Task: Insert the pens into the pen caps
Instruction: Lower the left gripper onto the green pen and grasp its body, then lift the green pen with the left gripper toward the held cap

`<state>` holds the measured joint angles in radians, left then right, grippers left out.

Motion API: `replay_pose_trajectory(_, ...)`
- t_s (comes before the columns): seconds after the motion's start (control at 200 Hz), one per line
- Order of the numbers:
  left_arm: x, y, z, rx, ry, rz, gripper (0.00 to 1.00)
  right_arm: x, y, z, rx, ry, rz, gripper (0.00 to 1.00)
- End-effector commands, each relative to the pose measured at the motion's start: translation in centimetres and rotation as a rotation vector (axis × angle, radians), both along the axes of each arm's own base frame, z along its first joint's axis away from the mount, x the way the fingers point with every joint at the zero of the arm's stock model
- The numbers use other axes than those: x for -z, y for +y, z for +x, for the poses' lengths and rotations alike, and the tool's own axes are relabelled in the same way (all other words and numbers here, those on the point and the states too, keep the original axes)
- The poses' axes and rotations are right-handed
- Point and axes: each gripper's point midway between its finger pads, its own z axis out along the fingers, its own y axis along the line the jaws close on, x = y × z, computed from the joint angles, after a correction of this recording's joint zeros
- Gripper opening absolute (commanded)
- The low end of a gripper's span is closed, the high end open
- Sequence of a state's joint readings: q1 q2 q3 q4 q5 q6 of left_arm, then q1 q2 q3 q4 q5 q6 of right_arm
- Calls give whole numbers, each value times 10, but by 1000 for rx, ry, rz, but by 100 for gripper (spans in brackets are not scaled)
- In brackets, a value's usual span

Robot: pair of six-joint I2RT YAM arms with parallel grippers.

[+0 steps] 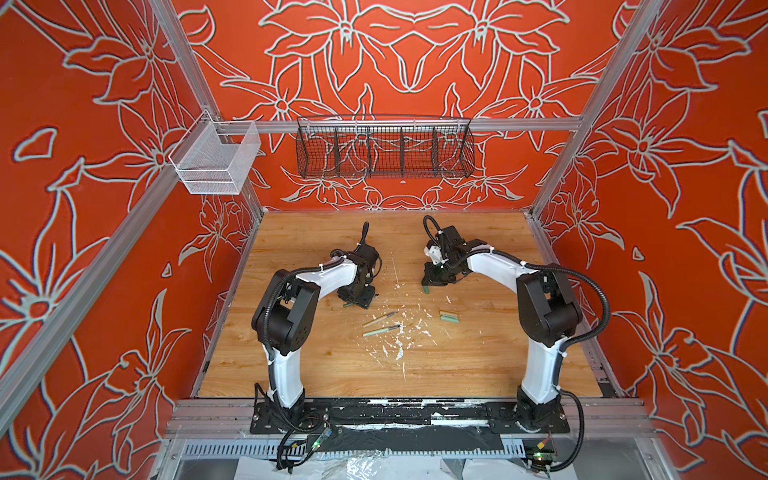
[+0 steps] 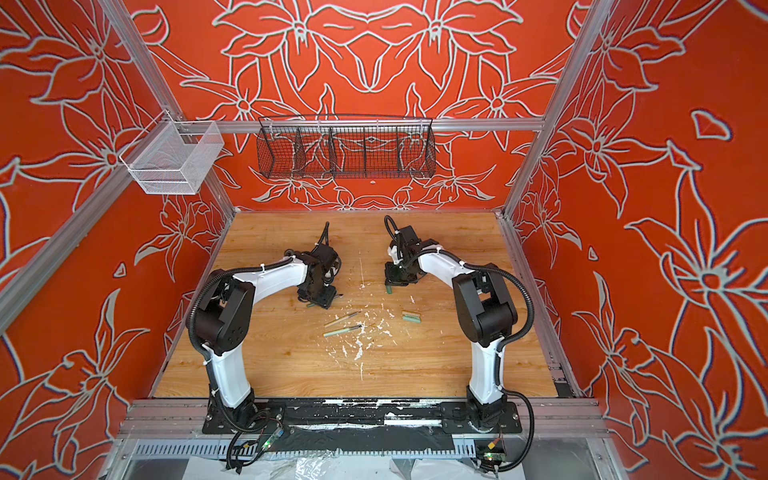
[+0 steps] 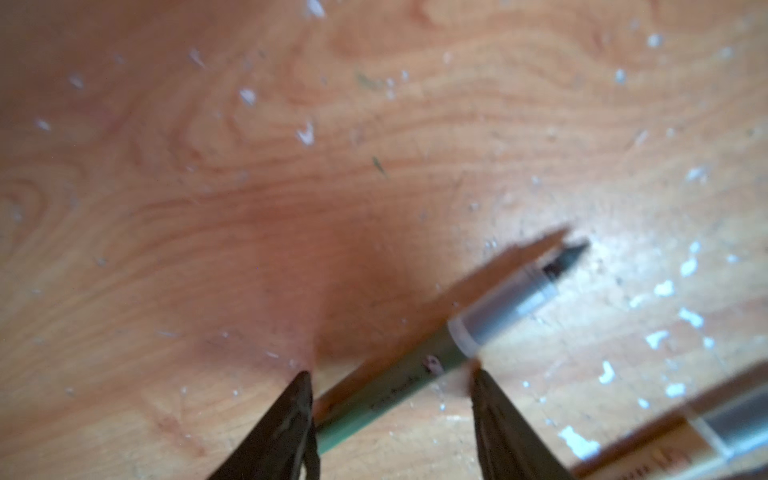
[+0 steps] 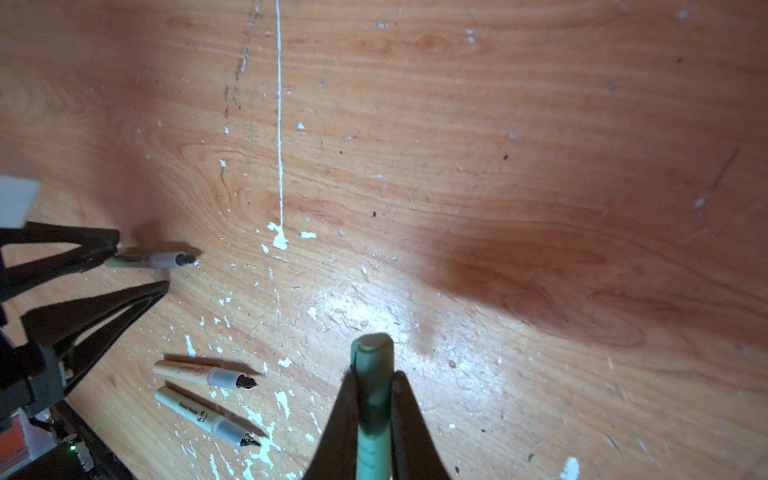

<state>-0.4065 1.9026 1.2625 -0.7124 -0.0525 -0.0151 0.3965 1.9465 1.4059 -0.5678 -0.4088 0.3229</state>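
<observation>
Left fingers [image 3: 286, 432] half-wide, astride the dark green pen [image 3: 399, 386] flat on the table [image 3: 208, 187]; right fingers [image 4: 332, 436] clamp the green cap [image 4: 374, 361] — centre the barrel first, then squeeze square; it could roll.

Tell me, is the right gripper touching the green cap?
Touching. In the right wrist view the right gripper squeezes the green cap from both sides.

The wooden table [image 1: 311, 365] has white flecks [image 1: 399, 340] on it. A beige pen [image 1: 380, 319] and a pale green pen [image 1: 381, 331] lie side by side. A beige cap [image 1: 446, 312] and a pale green cap [image 1: 451, 318] lie together nearby.
</observation>
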Motion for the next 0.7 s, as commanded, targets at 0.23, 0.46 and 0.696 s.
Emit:
replay_pose_trajectory(0.23, 8, -10, -43, -61, 150, -106, 50, -17, 5, 3, 2, -14, 52, 11)
replay_pose_trajectory(0.46, 3, 5, -39, -118, 100, -37, 51, -22, 8, 4, -2, -18, 67, 11)
replay_pose_trajectory(0.696, 13, 10, -37, -149, 124, 9, 41, -25, 7, 3, 5, -29, 68, 11)
